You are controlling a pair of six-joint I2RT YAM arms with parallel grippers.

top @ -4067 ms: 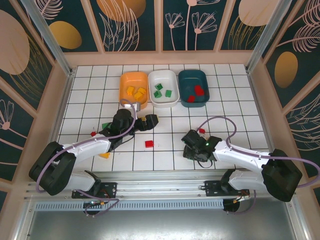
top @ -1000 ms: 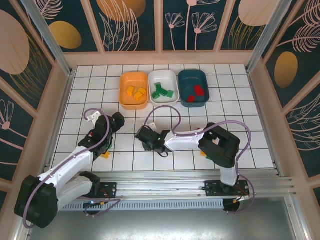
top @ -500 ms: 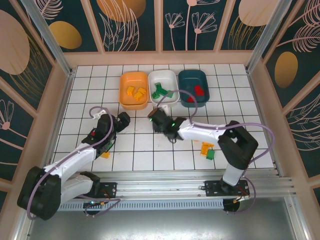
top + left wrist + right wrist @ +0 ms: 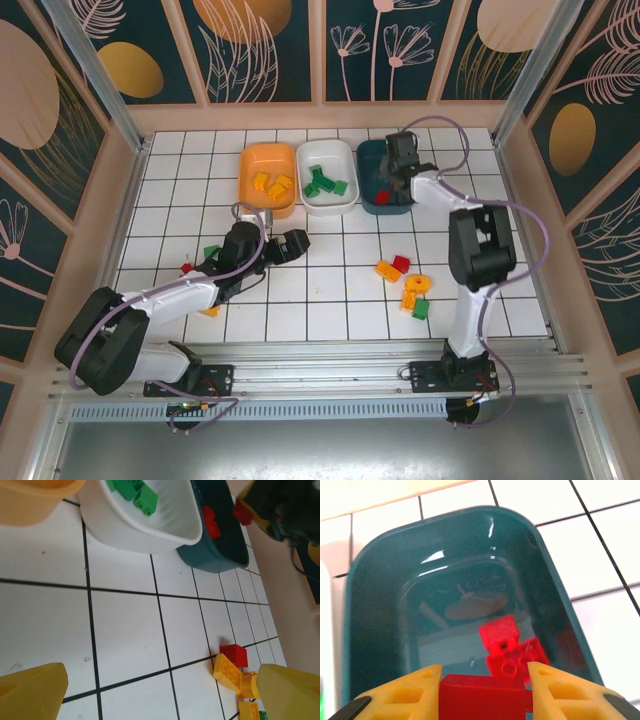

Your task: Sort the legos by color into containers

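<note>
Tabletop of white tiles with black grid lines [image 4: 480, 190], enclosed by patterned walls, carries everything in the overhead view. Two white-and-black robot arms rise from the bottom edge: the left arm [image 4: 160, 295] reaches toward mid-frame, and the right arm [image 4: 478, 255] stretches to the upper right. Three shallow rounded-rectangle plastic tubs stand side by side at upper centre: the orange tub [image 4: 268, 158] on the left, the white tub [image 4: 325, 155] in the middle, the dark teal tub [image 4: 371, 160] on the right. The left gripper [image 4: 290, 243] hovers over bare tiles below the orange tub. In the left wrist view its yellow fingers [image 4: 32, 690] sit at the two lower corners, jaws wide apart with nothing between them. The right gripper [image 4: 398, 165] hangs over the dark teal tub. In the right wrist view its jaws are clamped on a red plastic brick [image 4: 482, 695] above the tub's floor, where other red bricks [image 4: 507, 647] lie. Yellow-orange bricks [image 4: 272, 183] lie in the orange tub and green bricks [image 4: 322, 183] in the white tub. Loose bricks lie on the tiles: a cluster of orange, red and green pieces [image 4: 410, 285] right of centre, and a lone green brick [image 4: 211, 251], a lone red brick [image 4: 187, 267] and a lone orange brick [image 4: 210, 311] beside the left arm at left.
</note>
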